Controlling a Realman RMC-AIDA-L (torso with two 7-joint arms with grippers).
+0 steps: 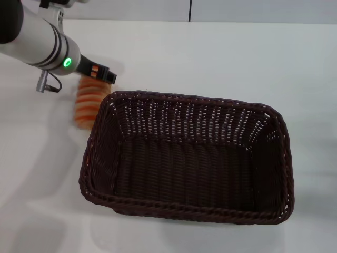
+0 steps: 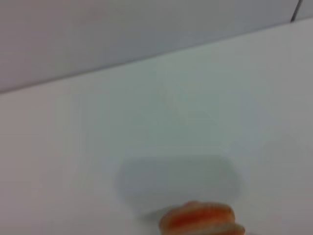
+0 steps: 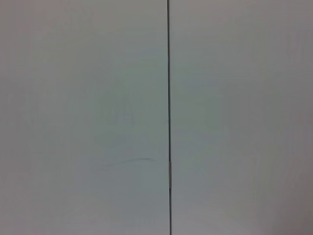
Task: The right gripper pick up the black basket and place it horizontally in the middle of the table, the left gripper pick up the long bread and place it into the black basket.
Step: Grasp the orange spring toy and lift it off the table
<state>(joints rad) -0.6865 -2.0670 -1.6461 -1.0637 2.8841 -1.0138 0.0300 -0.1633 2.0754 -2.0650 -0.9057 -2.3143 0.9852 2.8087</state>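
The black basket (image 1: 189,158) stands lengthwise across the middle of the white table (image 1: 221,58), open side up and with nothing in it. The long bread (image 1: 87,103), orange and tan striped, lies on the table just left of the basket's far-left corner. My left gripper (image 1: 100,74), on the arm with the green light, is over the bread's far end. One end of the bread shows in the left wrist view (image 2: 203,219). My right gripper is out of view; its wrist view shows only a pale wall.
A pale wall with a dark vertical seam (image 1: 189,10) runs behind the table's far edge. Bare tabletop lies to the right of and behind the basket.
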